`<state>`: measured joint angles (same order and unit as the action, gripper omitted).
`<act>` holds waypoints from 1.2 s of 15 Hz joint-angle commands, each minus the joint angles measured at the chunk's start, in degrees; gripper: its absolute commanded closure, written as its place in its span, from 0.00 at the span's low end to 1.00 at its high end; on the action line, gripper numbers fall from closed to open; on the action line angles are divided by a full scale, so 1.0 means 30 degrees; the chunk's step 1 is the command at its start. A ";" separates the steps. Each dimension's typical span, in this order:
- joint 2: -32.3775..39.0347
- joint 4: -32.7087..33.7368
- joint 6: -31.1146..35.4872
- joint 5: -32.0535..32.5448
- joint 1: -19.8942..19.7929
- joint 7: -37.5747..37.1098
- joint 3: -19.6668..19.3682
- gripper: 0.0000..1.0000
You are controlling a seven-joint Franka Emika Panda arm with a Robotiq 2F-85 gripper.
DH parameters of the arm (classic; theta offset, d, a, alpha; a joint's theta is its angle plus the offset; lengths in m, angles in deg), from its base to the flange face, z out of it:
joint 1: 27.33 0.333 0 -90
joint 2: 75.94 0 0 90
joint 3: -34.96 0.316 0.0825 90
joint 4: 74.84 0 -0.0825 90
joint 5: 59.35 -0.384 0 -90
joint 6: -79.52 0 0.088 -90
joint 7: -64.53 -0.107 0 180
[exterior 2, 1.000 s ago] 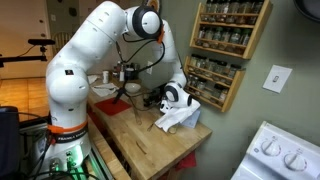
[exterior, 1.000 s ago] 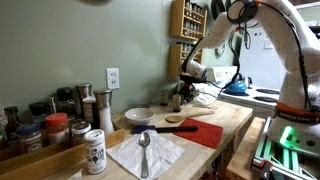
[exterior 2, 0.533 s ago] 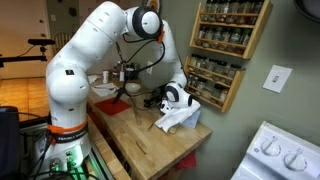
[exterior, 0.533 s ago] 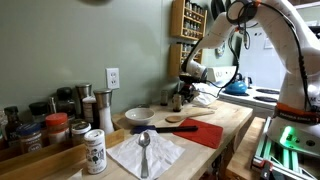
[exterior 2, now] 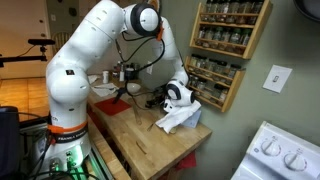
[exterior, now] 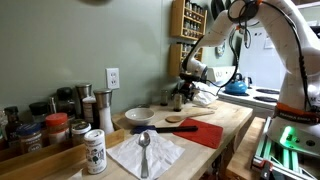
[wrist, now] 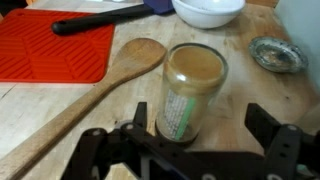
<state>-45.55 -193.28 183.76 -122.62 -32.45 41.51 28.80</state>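
Wrist view: gripper (wrist: 185,145) is hanging wide open, jaws straddling the jar (wrist: 190,88) without touching it. Jar is standing upside down on its dark lid on the wooden counter (wrist: 250,100), just beside a wooden spoon (wrist: 90,100). Ribbed red mat (wrist: 45,55) is lying beyond, round metal lid (wrist: 272,52) near.

Jar is looking like glass: stiff, smooth, likely slippery, breakable, weighty with its tan filling. Best gripping the labelled middle, keeping it level.

In an exterior view gripper (exterior: 186,86) is hovering low beside the jar (exterior: 178,99).

In an exterior view white cloth (exterior 2: 178,118) is lying crumpled beside the gripper (exterior 2: 168,97); cannot pick out the jar.
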 commanded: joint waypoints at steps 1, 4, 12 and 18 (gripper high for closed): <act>-0.2411 -0.1336 0.1489 0.0709 0.0718 -0.0126 -0.0465 0.00; -0.4451 -0.2351 0.3078 0.1584 0.1141 -0.0574 -0.0510 0.00; -0.9716 -0.5350 0.8243 0.7530 0.1838 -0.1147 0.0259 0.00; -1.3141 -0.6404 0.8444 1.2268 0.1586 -0.0304 0.1225 0.00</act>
<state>-78.98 -209.02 208.39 -91.77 -27.26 39.16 30.95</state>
